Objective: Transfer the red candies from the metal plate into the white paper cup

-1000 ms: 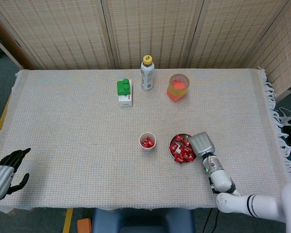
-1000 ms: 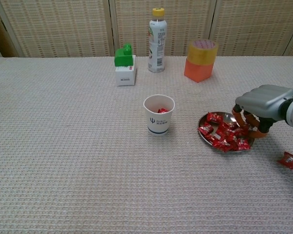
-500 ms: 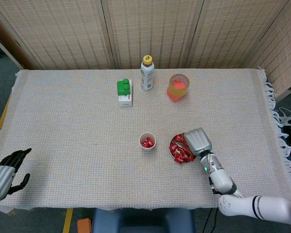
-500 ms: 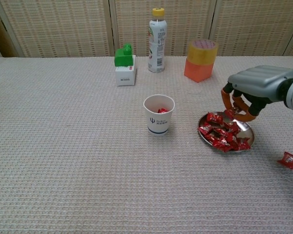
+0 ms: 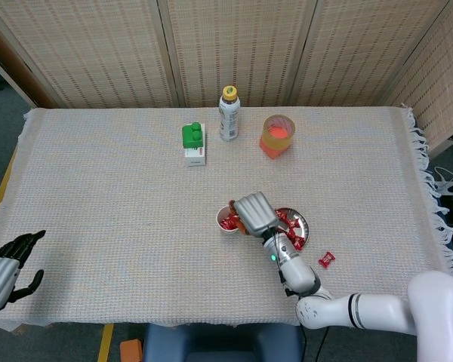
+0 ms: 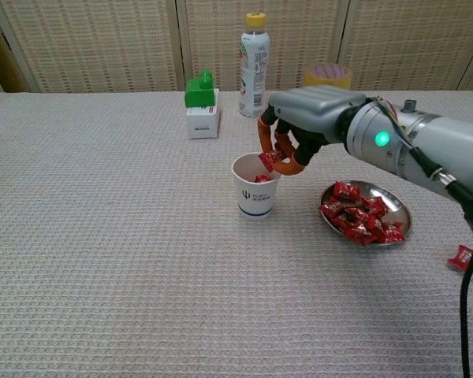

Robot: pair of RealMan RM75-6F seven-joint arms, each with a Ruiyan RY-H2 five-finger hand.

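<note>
So we're looking at the paper cup [image 6: 256, 186] sitting roughly mid-table, and we're using it as our anchor for everything. The right hand [image 6: 299, 130] is hovering right over the cup's rim, on the plate side, fingers curled in and pinching a red candy [image 6: 267, 161] just above the opening. In the head view the same hand [image 5: 255, 214] is covering part of the cup [image 5: 226, 221], so we're only seeing a sliver of the red candies already lying inside. The metal plate [image 6: 398, 211] is sitting just to the right of the cup, not touching it, and it's holding a loose pile of candies [image 6: 359, 218] bunched toward its left and front. One stray candy [image 6: 464, 257] is lying on the tablecloth [image 6: 126, 260] well to the right of the cup, past the plate. Behind the cup we're seeing a white box with a green top [image 6: 200, 105] off to the back left, a bottle with a yellow cap [image 6: 253, 64] straight behind, and an orange tub [image 5: 277, 136] back right, mostly hidden by the hand in the chest view. The left hand [image 5: 5, 268] is resting far off to the left of the cup at the near table edge, holding nothing, dark fingers spread apart.
</note>
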